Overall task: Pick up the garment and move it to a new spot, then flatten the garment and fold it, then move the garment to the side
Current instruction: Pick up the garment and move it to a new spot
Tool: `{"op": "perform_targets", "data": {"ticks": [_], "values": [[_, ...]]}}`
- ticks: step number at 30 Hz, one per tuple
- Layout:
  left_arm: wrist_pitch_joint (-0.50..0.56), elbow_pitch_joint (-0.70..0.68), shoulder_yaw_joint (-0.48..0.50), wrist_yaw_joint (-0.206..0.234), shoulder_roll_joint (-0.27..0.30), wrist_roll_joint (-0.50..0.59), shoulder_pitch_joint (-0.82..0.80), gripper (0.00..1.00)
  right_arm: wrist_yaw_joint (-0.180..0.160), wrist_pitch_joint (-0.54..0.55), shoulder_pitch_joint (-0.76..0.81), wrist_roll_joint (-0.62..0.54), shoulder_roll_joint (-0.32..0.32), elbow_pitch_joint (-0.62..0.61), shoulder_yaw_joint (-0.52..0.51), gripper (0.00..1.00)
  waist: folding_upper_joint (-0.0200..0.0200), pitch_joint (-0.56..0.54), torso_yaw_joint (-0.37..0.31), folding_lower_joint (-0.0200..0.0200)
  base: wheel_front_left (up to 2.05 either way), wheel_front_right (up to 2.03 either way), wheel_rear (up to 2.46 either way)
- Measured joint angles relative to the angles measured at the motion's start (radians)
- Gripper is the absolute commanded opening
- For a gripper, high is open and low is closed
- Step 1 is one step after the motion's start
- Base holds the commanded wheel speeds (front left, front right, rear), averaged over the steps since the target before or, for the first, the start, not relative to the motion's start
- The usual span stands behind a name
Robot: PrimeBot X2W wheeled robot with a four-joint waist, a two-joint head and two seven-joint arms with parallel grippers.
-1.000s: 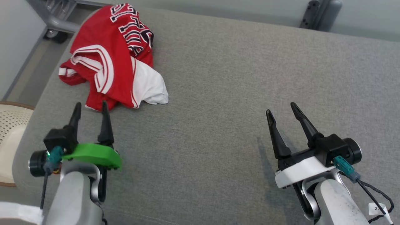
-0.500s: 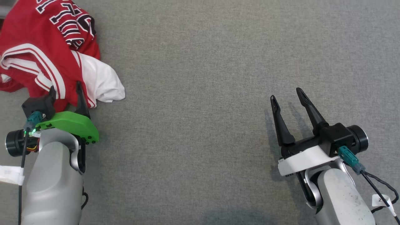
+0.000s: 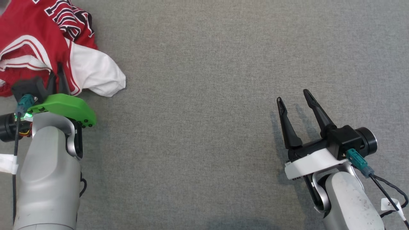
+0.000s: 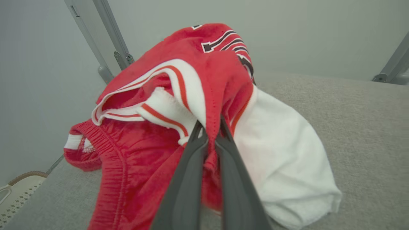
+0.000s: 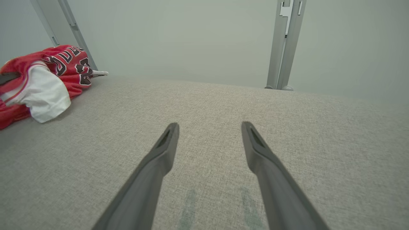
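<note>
Garment: a crumpled red fabric garment (image 3: 28, 41) with red-and-white striped trim, black-and-white lettering and a white panel, bunched at the far left of the grey woven fabric surface (image 3: 204, 95), in the upper left corner of the head view.
Left gripper: the left gripper (image 4: 210, 127) has its 2 long dark fingers pressed together on a red fold of the garment beside the striped trim. The cloth is pinched between them and drapes over the tips.
Right gripper: the right gripper (image 3: 292, 95) has its 2 fingers spread wide and holds nothing. It is poised over bare grey surface, well apart from the garment, with faint shadows beneath it.
White panel: just to the right of the left gripper's fingers, resting on the surface.
Lettering: at the far end of the heap, away from the robot.
Wrist brackets: a green plastic bracket (image 3: 64, 107) on the left arm and a white plastic bracket (image 3: 311, 164) on the right.
Backdrop: a pale grey wall (image 5: 191, 38) with a grey metal upright (image 5: 284, 44) behind the surface.
</note>
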Motion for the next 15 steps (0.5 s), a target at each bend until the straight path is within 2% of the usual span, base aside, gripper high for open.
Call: {"op": "perform_targets", "data": {"ticks": [8, 15], "values": [[-0.001, -0.215, -0.015, 0.011, 0.002, 0.063, 0.044, 0.0, 0.0, 0.0, 0.006, 0.032, 0.0, 0.011, 0.011, 1.0, 0.0, -0.057, 0.011, 0.0, 0.0, 0.0, 0.0], [-0.001, -0.374, -0.072, -0.004, -0.023, 0.114, 0.055, 0.0, 0.0, 0.0, 0.026, 0.066, 0.0, 0.018, 0.012, 1.0, 0.0, -0.12, 0.004, 0.0, 0.0, 0.0, 0.0]]}}
